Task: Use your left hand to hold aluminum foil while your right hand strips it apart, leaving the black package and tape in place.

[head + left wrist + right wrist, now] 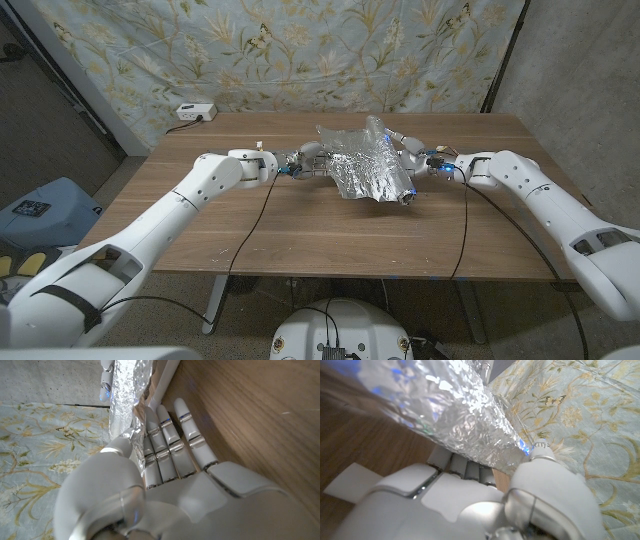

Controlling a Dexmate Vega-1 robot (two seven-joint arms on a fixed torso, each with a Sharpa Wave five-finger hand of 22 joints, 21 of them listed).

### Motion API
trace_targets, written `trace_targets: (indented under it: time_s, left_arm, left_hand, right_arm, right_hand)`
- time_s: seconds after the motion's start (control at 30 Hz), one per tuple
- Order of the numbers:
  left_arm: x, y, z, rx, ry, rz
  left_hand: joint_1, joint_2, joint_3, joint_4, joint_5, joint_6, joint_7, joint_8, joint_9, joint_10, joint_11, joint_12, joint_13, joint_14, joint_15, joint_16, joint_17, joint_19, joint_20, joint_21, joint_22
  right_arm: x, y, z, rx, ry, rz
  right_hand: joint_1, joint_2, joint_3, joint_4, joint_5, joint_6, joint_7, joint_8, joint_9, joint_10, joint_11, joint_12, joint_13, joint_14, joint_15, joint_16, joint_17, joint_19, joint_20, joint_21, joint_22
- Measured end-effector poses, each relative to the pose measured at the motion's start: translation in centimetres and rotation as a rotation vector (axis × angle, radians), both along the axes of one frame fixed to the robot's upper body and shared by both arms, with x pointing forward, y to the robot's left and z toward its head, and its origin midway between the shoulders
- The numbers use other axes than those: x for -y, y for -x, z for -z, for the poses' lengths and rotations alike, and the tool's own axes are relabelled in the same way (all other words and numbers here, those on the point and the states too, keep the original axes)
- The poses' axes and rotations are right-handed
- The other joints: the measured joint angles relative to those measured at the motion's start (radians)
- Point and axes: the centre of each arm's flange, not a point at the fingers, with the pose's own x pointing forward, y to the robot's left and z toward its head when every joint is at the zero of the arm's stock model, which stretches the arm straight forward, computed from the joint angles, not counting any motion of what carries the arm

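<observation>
Left hand — the aluminum foil is pinched at its near edge between thumb and fingers. Between both hands the crumpled sheet hangs above the tabletop. Its opposite edge is touched by the right hand — fingers partly open underneath.

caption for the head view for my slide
Both hands, left hand and right hand, touch crumpled aluminum foil over the wooden table.

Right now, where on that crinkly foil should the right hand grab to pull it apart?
Probably the aluminum foil's right edge, approached from the robot's right side. The left hand grips the opposite edge, and the right hand already touches that loose, raised side.
</observation>
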Motion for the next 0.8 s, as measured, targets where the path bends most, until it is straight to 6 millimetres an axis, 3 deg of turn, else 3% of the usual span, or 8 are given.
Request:
trace_targets:
  time_s: [0.8]
  left_arm:
    - [-0.3,1.5,-0.5,-0.001,0.024,0.007]
  left_hand:
    - [0.0,0.0,0.004,-0.004,-0.008,0.0,0.0,-0.003,0.007,0.0,0.0,0.0,0.004,0.005,-0.005,0.0,0.001,0.0,0.0,0.011,0.0]
  right_arm:
    - [0.6,0.2,0.8,-0.045,-0.027,-0.033]
  right_hand:
    - [-0.013,-0.005,-0.011,0.006,0.03,-0.032,-0.003,0.0,-0.013,-0.01,0.0,-0.013,0.004,0.002,0.005,0.0,0.005,0.008,0.003,-0.009,0.001]
